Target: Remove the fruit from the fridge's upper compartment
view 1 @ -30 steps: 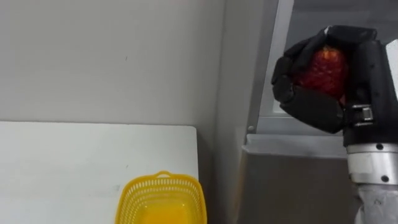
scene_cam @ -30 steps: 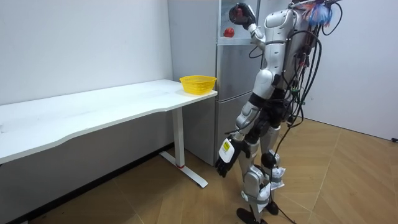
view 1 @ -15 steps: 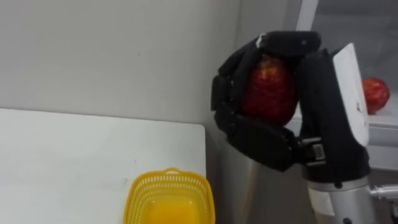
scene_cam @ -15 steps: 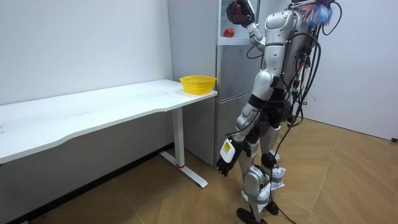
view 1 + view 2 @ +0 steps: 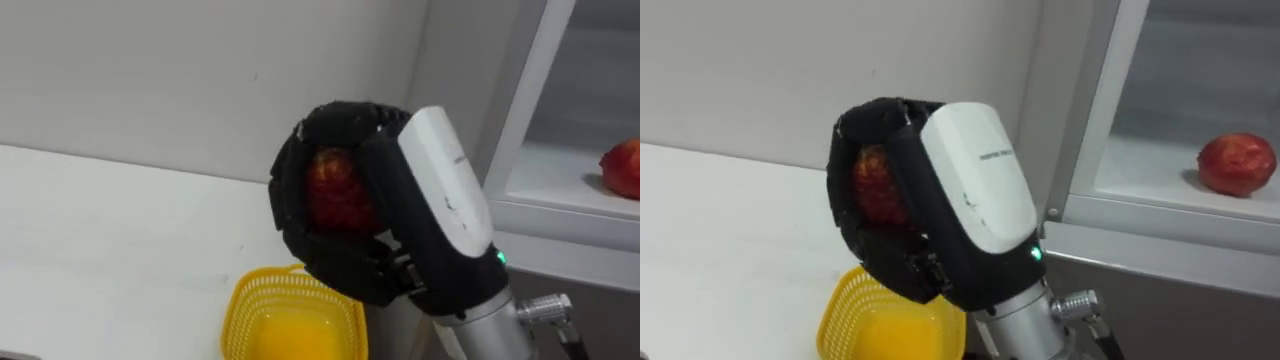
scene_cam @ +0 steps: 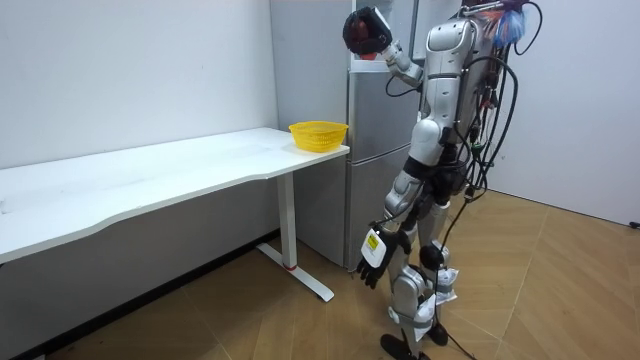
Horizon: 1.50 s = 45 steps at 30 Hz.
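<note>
While right robot hand (image 5: pixel 400 215) grips fruit (image 5: pixel 335 195) | basket (image 5: pixel 262 300) below | second fruit (image 5: pixel 623 167) shelved

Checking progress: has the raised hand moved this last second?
Yes. The right hand, shut on the red fruit, has shifted toward the room view's left, away from the fridge, nearer the yellow basket.

Right hand (image 5: pixel 345 270) raised, fingers curled round red fruit (image 5: pixel 338 192); left hand (image 6: pixel 372 262) hangs low, fingers loose.

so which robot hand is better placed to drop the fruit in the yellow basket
Right: the right robot hand grips the red fruit, raised with the yellow basket showing just below it; the left robot hand hangs open beside its leg.
</note>
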### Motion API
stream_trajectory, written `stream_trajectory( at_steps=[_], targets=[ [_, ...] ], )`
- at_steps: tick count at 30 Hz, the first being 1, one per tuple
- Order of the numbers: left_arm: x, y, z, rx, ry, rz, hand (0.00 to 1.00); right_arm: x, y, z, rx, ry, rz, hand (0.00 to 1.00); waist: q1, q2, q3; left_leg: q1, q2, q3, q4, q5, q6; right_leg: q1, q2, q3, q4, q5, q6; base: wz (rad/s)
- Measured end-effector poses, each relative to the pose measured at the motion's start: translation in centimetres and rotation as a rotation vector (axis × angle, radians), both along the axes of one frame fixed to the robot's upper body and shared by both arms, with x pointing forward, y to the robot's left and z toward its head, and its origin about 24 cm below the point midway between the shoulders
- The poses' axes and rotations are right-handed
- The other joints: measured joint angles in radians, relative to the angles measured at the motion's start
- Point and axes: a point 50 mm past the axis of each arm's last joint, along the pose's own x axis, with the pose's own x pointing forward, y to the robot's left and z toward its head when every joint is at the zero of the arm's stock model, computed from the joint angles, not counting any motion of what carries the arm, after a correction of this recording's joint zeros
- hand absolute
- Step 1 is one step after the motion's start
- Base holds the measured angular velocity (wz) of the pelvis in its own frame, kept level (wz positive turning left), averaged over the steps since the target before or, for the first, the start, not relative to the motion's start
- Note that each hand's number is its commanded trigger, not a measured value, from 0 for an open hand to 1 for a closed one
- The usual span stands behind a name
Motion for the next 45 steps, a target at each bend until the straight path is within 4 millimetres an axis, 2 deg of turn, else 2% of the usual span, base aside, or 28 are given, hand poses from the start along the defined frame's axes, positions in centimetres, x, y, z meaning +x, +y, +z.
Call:
stream_trajectory(
  at_steps=[6, 8, 10, 13, 25, 28, 35, 40, 45],
  targets=[
    [0.2, 0.1, 0.0, -0.009, 0.005, -0.006, 0.00, 0.7, 0.7, -1.6, -0.118, 0.017, -0.038, 1.00, 0.033, -0.007, -0.0023, -0.014, -0.004, -0.028, 0.005, 0.001, 0.001, -0.001, -0.004, -0.027, 0.000, 0.000, 0.001, 0.14],
    [0.2, 0.0, 0.0, -0.022, 0.011, -0.006, 0.00, 1.4, 0.7, -2.5, -0.148, 0.053, -0.058, 1.00, 0.045, -0.007, -0.0022, -0.012, -0.005, -0.033, 0.005, 0.001, 0.002, 0.003, -0.006, -0.035, 0.000, -0.001, 0.002, 0.09],
    [0.3, -0.1, 0.0, -0.032, 0.015, -0.008, 0.00, 2.4, 0.5, -4.2, -0.191, 0.132, -0.084, 1.00, 0.065, -0.007, -0.0022, -0.011, -0.007, -0.036, 0.005, 0.002, 0.003, 0.005, -0.008, -0.035, 0.000, -0.002, 0.003, 0.04],
    [0.1, -0.1, 0.0, -0.038, 0.025, -0.007, 0.00, 3.2, 0.2, -5.7, -0.232, 0.211, -0.120, 1.00, 0.070, -0.008, -0.0014, -0.013, -0.011, -0.049, 0.006, 0.004, 0.006, 0.007, -0.011, -0.036, 0.000, -0.003, 0.004, 0.09],
    [0.5, 0.0, 0.1, -0.017, 0.001, -0.008, 0.00, 4.2, -0.3, -7.4, -0.265, 0.294, -0.166, 1.00, 0.072, -0.004, 0.0014, -0.015, -0.015, -0.056, 0.006, 0.005, 0.008, 0.009, -0.014, -0.036, -0.001, -0.004, 0.007, 0.02],
    [0.6, 0.0, 0.1, -0.015, -0.003, -0.009, 0.00, 4.2, -0.3, -7.5, -0.266, 0.299, -0.168, 1.00, 0.072, 0.000, 0.0039, -0.016, -0.015, -0.056, 0.006, 0.005, 0.008, 0.008, -0.013, -0.036, -0.001, -0.004, 0.007, 0.00],
    [0.5, 0.1, 0.1, -0.004, -0.002, -0.005, 0.00, 4.5, -0.4, -7.9, -0.274, 0.319, -0.177, 1.00, 0.078, 0.001, 0.0045, -0.019, -0.016, -0.056, 0.006, 0.005, 0.008, 0.007, -0.013, -0.038, -0.006, -0.004, 0.007, 0.00],
    [0.7, 0.1, 0.2, -0.003, -0.010, -0.007, 0.00, 5.3, -1.2, -10.0, -0.327, 0.417, -0.225, 1.00, 0.085, 0.002, 0.0058, -0.028, -0.017, -0.067, 0.015, 0.005, 0.008, 0.014, -0.018, -0.071, -0.014, -0.004, 0.007, 0.10],
    [0.7, 0.2, 0.2, -0.005, -0.005, -0.009, 0.00, 5.3, -1.3, -10.1, -0.333, 0.427, -0.232, 1.00, 0.086, 0.005, 0.0079, -0.032, -0.019, -0.081, 0.019, 0.006, 0.008, 0.016, -0.019, -0.087, -0.014, -0.005, 0.008, 0.09]
  ],
)
